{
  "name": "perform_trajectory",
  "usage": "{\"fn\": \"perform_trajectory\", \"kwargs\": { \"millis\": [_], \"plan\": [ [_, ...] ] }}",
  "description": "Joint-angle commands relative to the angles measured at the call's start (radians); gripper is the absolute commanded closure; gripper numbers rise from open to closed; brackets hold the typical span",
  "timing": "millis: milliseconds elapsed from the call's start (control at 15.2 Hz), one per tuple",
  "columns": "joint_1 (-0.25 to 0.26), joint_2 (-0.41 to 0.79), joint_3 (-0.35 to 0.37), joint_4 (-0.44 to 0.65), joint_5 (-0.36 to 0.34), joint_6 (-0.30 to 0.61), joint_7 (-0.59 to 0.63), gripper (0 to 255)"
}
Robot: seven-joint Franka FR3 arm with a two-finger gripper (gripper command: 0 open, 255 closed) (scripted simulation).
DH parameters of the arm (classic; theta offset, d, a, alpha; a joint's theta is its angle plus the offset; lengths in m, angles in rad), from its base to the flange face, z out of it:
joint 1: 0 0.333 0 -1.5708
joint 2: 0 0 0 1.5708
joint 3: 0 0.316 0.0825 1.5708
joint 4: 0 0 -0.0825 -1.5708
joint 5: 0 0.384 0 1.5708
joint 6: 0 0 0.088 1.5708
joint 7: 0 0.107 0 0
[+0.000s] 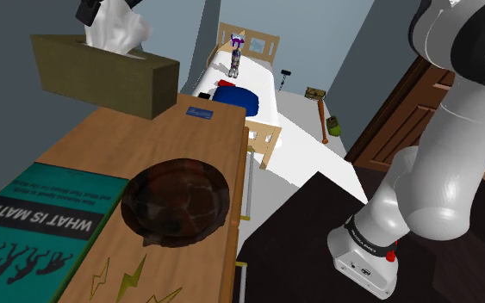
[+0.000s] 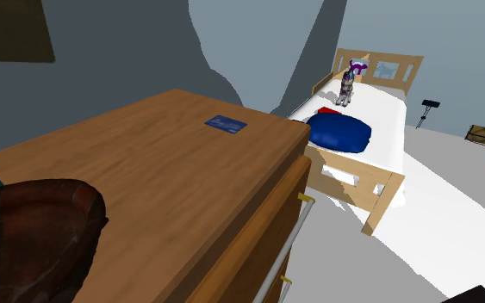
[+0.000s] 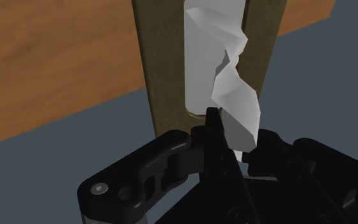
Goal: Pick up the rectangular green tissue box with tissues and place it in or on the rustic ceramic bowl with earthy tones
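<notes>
i have the black pincer [image 3: 236,125] pressed shut on the olive-green rectangular tissue box [image 1: 102,73], gripping it by the white tissue [image 3: 234,95] that pokes out of its top slot. the box hangs straight under the fingers, clear of the wooden dresser top [image 1: 189,146]. in the wrist view one end of it juts past the wood's edge over grey floor.

a teal book [image 1: 34,215] lying on the dresser reads "what is math" in white. a small blue card [image 1: 200,112] carries writing i cannot read. yellow lightning marks [image 1: 128,275] sit on the wood.

the dark brown mottled ceramic bowl [image 1: 176,202] stands beside the book, well apart from the box, and i see its glossy inside.
</notes>
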State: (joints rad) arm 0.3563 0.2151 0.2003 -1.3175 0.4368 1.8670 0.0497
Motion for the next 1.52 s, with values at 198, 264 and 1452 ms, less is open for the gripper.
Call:
{"fn": "perform_trajectory", "kwargs": {
  "millis": [198, 264, 1452],
  "plan": [
    [0.023, -0.183, 0.022, -0.205, 0.022, 0.046, 0.036, 255],
    [0.028, -0.214, 0.027, -0.236, 0.026, 0.051, 0.046, 255],
    [0.086, -0.483, 0.09, -0.584, 0.08, 0.178, 0.108, 255]
  ]
}}
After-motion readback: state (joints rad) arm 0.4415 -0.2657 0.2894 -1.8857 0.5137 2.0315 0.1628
